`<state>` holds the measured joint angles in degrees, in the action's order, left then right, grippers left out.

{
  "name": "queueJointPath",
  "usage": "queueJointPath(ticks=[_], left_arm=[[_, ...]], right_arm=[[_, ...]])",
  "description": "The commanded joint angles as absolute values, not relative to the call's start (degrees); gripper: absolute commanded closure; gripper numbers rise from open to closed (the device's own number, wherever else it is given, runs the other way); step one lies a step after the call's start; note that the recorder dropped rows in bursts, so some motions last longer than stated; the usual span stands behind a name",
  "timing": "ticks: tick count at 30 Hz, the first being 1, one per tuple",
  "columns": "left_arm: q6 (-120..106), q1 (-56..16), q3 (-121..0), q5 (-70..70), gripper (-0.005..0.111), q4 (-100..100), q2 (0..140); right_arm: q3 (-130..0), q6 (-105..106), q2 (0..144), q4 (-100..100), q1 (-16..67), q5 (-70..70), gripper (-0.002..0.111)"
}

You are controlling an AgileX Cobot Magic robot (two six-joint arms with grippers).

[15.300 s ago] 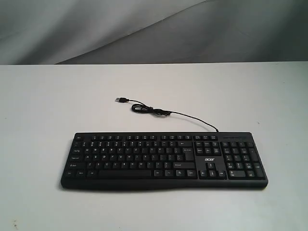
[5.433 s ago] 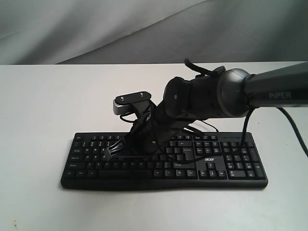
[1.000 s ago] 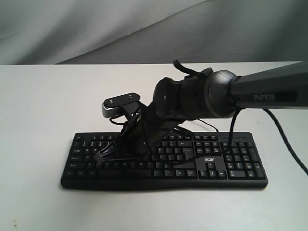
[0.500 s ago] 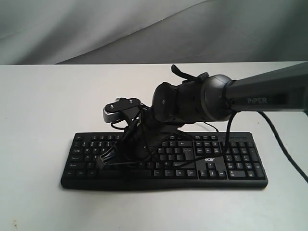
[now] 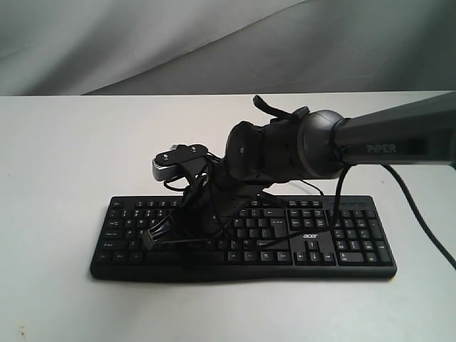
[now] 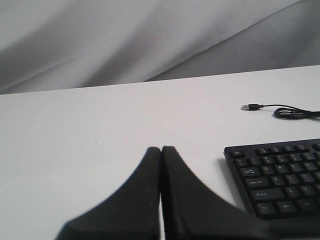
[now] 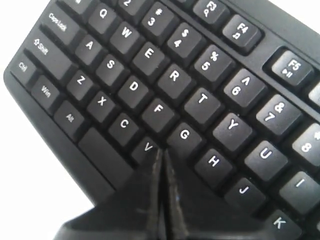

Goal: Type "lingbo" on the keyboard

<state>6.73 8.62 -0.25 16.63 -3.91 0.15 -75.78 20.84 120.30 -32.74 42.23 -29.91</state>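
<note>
The black keyboard lies along the front of the white table, with its acer logo showing to the right. My right arm reaches across it from the right. The right gripper is shut and points down at the left-middle keys. In the right wrist view the keyboard fills the frame, and the right gripper has its closed tips at the corner between V and G. Its fingers hide the keys just behind the tips. The left gripper is shut and empty over bare table, beside the keyboard at its Esc end.
The thin USB cable lies loose on the table behind the keyboard, its plug pointing left. A grey cloth backdrop rises behind the table's far edge. The right arm's own cable hangs over the number pad side.
Over the last second the right wrist shifted slightly back and left, and the closed tips sank a little lower onto the keys. Nothing visibly moved in the last half second.
</note>
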Motion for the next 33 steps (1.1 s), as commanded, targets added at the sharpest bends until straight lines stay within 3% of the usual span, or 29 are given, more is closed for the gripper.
queueJointPath(ticks=[1, 16, 33], left_arm=[[7.0, 8.7, 0.0, 16.4, 0.106, -3.4, 0.0], [7.0, 8.7, 0.0, 16.4, 0.106, -3.4, 0.0], [7.0, 8.7, 0.0, 16.4, 0.106, -3.4, 0.0]], right_arm=[[-75.8, 21.0, 117.2, -31.1, 42.3, -29.2, 0.108], [-73.2, 16.2, 114.2, -27.9, 36.5, -29.8, 0.108], [-71.1, 8.2, 114.2, -20.1, 35.8, -27.6, 0.108]])
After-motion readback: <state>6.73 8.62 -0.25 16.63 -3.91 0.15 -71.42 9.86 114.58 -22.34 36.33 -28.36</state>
